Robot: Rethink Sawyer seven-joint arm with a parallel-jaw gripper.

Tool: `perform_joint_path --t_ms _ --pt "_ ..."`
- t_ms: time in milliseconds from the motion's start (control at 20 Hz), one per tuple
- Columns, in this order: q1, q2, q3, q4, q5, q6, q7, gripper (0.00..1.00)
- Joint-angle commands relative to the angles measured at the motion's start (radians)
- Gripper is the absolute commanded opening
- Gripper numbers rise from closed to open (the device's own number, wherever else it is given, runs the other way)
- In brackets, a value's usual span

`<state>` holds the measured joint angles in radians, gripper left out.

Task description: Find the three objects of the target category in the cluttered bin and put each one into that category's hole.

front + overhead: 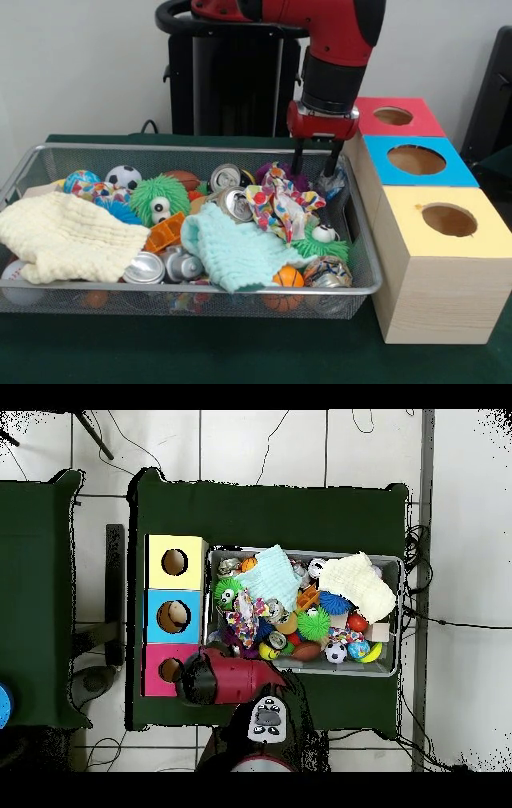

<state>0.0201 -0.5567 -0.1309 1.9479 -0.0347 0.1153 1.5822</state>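
The wire-mesh bin (200,149) is full of toys and cloths; it also shows in the overhead view (392,566). Several silvery cans lie in it: one at the far middle (226,177), one just in front of it (238,205) by a pale blue cloth, two at the near rim (144,269), and a dented one at the near right corner (326,274). My gripper (314,165) hangs over the bin's far right corner, open and empty, its fingertips (297,166) just above the toys. In the overhead view the red arm (230,676) hides the gripper.
Three wooden boxes with round holes stand right of the bin: red (398,118), blue (416,160), yellow (448,220). A cream cloth (68,236), a pale blue cloth (232,252), a green fuzzy toy (160,200), balls and a patterned cloth (276,204) cover the bin.
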Motion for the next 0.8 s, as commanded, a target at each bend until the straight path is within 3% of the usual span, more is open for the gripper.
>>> perform_joint_path --t_ms 50,250,800 --pt "-0.147 -0.049 0.160 0.109 0.003 -0.038 0.185 1.00" --pt "-0.125 -0.047 0.139 0.124 0.005 -0.077 0.212 1.00" --pt "-0.147 -0.031 0.154 0.131 0.021 -0.103 0.220 1.00"
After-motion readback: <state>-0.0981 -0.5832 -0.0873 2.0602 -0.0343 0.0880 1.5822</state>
